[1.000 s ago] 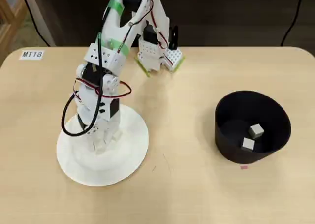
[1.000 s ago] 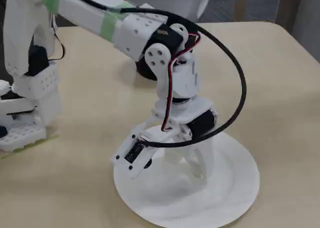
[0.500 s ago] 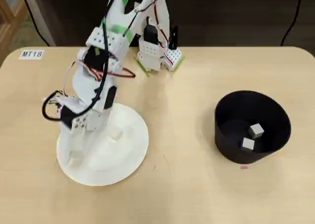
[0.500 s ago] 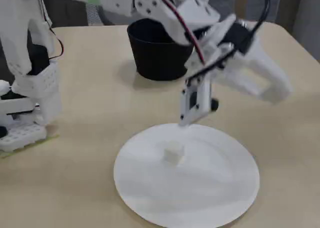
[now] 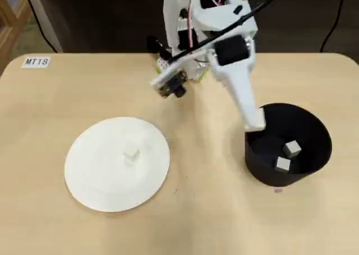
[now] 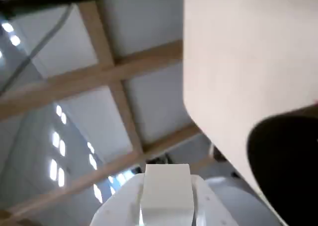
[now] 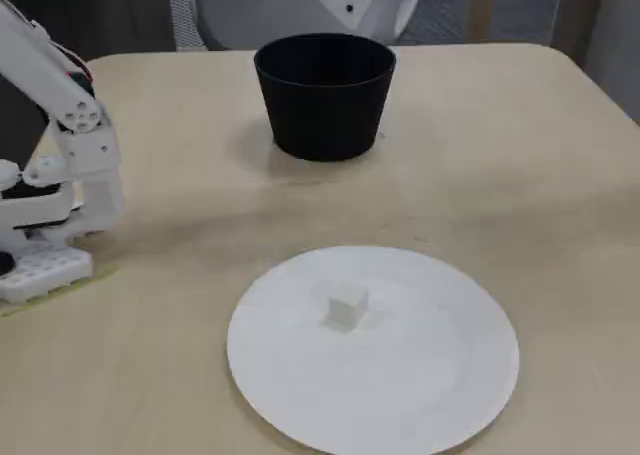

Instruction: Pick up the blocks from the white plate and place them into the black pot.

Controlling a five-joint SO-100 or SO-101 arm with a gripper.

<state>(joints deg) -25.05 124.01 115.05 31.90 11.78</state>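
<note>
Clearly — table tag (image 5: 36,61) reads "MT18".

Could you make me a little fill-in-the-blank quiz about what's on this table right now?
1. The number of blocks lying inside the black pot in the overhead view is ____.
2. One block sits on the white ____.
3. In the overhead view, the pot stands to the ____ of the plate.
4. The label at the table's corner reads ____.

Missing words: two; plate; right; MT18
</note>
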